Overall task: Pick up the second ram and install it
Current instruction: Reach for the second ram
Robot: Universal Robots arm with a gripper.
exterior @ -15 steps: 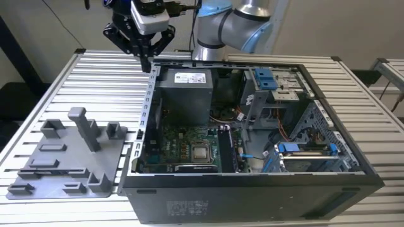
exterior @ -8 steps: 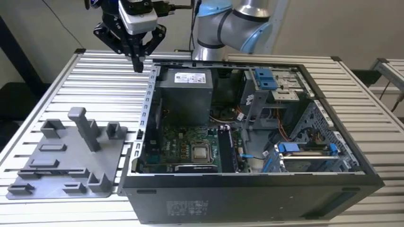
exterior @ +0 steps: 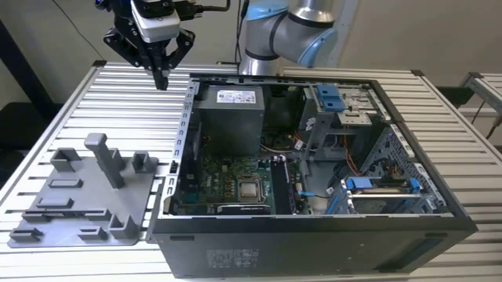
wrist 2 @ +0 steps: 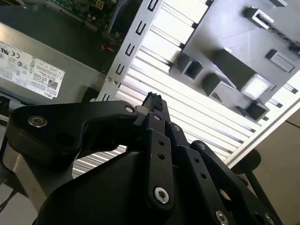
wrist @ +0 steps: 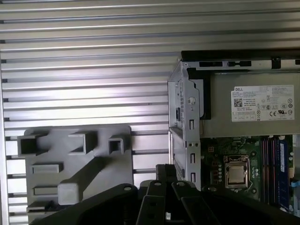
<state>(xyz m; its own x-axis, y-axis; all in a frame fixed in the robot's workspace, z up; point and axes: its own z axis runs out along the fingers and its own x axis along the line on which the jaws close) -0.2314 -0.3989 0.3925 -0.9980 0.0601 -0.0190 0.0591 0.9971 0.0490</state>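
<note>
My gripper hangs high over the slatted table, at the exterior view's left of the open computer case and beyond the grey holder plate. Its black fingers are shut tip to tip with nothing visible between them. In the first wrist view a blue-green ram stick stands seated in the motherboard's long slots beside the processor. I cannot tell whether it is the second ram. The holder plate shows bare grey pockets and a thin dark ram stick on it.
The grey power supply fills the case's far corner below the gripper's side. Blue drive latches and cables crowd the case's right half. The arm's base rises behind the case. The slatted metal table spreads between plate and case.
</note>
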